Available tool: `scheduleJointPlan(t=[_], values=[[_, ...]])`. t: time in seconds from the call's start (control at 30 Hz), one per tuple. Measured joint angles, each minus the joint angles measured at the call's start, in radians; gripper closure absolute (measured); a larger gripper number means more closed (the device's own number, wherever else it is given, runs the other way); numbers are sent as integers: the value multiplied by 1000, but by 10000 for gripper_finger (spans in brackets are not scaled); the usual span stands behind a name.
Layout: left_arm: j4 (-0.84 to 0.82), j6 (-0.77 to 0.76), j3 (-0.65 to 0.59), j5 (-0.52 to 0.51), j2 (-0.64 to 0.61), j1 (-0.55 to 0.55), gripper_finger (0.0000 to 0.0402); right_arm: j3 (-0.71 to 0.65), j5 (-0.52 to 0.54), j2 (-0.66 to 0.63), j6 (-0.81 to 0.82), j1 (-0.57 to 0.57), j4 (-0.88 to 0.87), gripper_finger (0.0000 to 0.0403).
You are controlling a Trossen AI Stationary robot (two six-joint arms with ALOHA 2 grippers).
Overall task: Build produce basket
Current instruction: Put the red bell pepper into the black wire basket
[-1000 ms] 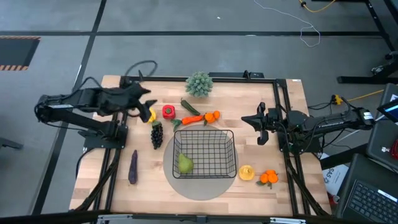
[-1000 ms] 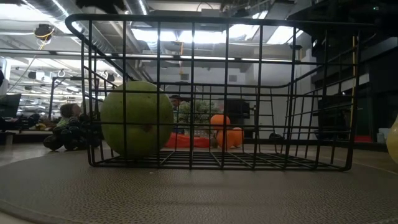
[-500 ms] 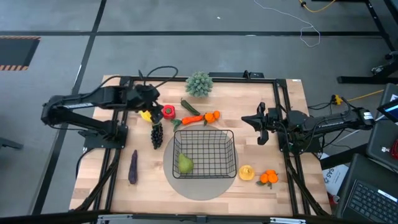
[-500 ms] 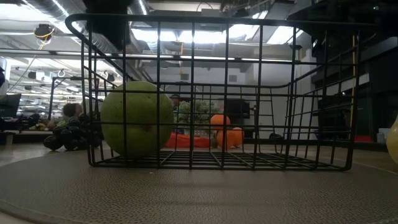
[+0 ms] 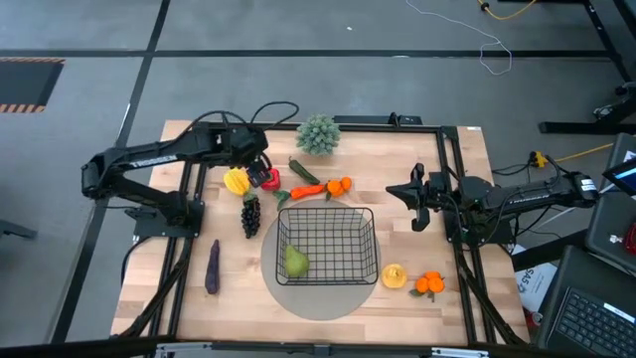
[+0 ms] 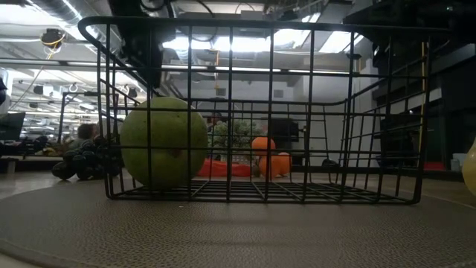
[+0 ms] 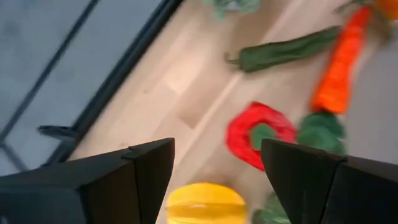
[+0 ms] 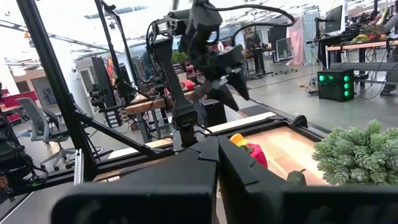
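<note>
Black mesh, our basket (image 5: pixel 328 244) holds one pear (image 5: pixel 295 262). Beyond its far-left corner our left gripper (image 5: pixel 260 176) hovers over the red pepper (image 5: pixel 270 180), fingers apart. Right of the basket, our right gripper (image 5: pixel 418 220) waits, fingers together.

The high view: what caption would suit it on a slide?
Left end effector open above the red pepper; only a green pear sits in the basket.

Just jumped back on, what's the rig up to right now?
The left gripper, fingers open, is over the red pepper and yellow fruit at the table's far left, holding nothing. The right gripper waits shut near the right edge. Only the green pear sits in the basket.
</note>
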Motion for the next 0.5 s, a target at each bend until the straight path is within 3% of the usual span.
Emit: scheduleJointPlan(t=[0.27, 0.5], values=[[5, 11, 0, 47, 97, 0, 172, 0, 30, 0, -4, 0, -4, 318], [5, 10, 0, 127, 181, 0, 172, 0, 42, 1, -3, 0, -16, 306]])
